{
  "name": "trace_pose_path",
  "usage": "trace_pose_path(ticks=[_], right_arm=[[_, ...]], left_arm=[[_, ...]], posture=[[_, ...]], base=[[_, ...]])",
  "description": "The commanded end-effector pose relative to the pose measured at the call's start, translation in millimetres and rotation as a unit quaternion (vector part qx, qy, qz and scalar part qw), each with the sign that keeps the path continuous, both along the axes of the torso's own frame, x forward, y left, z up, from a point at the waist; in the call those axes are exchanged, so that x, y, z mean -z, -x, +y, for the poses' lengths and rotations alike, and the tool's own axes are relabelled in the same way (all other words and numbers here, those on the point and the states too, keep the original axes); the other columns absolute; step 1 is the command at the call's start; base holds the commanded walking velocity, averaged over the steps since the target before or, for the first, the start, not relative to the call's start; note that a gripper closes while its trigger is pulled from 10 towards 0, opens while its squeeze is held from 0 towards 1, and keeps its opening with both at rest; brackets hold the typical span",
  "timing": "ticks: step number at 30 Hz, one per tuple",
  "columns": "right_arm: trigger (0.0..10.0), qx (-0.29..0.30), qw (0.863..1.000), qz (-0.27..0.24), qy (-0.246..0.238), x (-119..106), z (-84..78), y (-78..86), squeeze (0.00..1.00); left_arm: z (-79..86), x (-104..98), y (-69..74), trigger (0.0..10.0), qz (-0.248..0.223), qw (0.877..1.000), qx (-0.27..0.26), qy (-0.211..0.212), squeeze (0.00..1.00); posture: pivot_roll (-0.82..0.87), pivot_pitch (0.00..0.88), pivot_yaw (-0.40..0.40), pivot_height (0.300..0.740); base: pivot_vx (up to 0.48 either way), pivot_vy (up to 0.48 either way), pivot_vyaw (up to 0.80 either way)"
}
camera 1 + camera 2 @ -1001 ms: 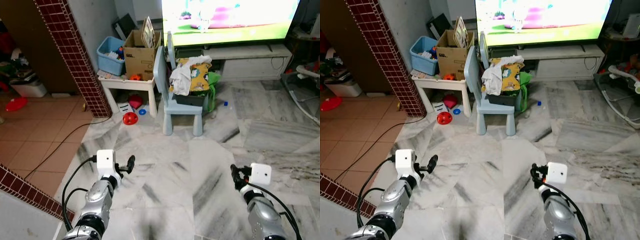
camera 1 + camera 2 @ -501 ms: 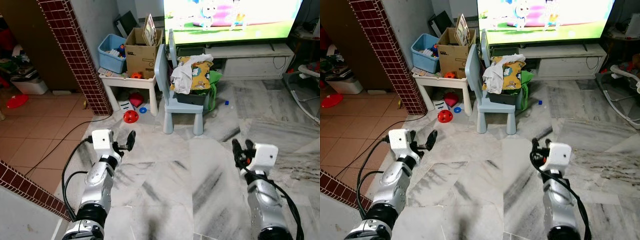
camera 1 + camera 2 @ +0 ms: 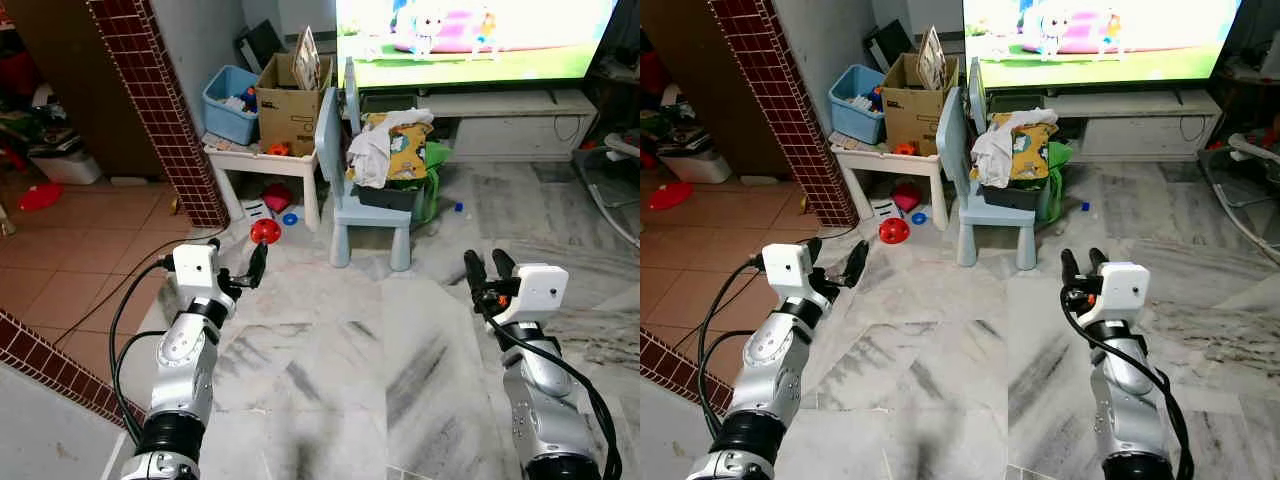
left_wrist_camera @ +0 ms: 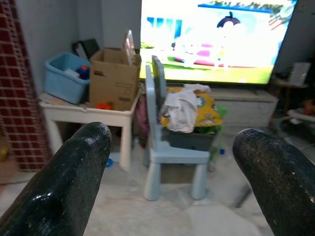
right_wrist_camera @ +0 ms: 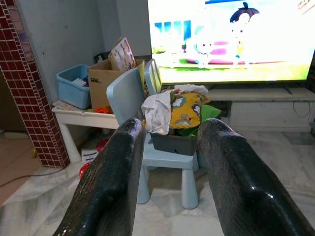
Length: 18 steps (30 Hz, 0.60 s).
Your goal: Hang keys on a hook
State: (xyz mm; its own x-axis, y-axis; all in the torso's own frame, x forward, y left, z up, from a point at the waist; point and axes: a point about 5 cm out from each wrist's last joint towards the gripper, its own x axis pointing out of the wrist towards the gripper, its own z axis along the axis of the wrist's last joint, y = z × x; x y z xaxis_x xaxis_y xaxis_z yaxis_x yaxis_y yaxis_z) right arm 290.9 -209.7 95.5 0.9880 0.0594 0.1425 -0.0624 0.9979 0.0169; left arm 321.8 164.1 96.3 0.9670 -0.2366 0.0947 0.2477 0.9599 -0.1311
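Searching for keys and hook, neither spotted yet among the clutter. Left gripper [image 3: 258,266] raised over the marble floor [image 3: 350,370], fingers [image 4: 64,182] spread wide, holding nothing; right gripper [image 3: 484,268] narrower, also bare. Next, probably scanning onward, past the blue chair [image 3: 362,205] and white desk [image 3: 262,160].

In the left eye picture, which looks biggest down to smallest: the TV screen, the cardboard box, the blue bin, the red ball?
1. TV screen
2. Cardboard box
3. Blue bin, partly hidden, so close to the box
4. Red ball
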Motion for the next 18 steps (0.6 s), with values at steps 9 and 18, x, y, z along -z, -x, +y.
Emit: trace_pose_path(ticks=[9, 18], right_arm=[[10.0, -0.03, 0.999, -0.019, 0.0, -18.3, 1.6, -3.7, 1.0], [10.0, -0.039, 0.988, -0.037, 0.142, -28.8, -8.5, -2.4, 0.0]], left_arm=[[1.3, -12.1, -10.9, 10.0, 0.007, 1.0, 0.024, -0.008, 0.0], [-2.2, -11.7, -8.5, 10.0, -0.015, 0.994, 0.054, -0.096, 0.0]], posture=[[-0.11, 0.0, 0.062, 0.74], [-0.12, 0.0, 0.073, 0.74]], base=[[0.0, 0.0, 0.0], [0.0, 0.0, 0.0]])
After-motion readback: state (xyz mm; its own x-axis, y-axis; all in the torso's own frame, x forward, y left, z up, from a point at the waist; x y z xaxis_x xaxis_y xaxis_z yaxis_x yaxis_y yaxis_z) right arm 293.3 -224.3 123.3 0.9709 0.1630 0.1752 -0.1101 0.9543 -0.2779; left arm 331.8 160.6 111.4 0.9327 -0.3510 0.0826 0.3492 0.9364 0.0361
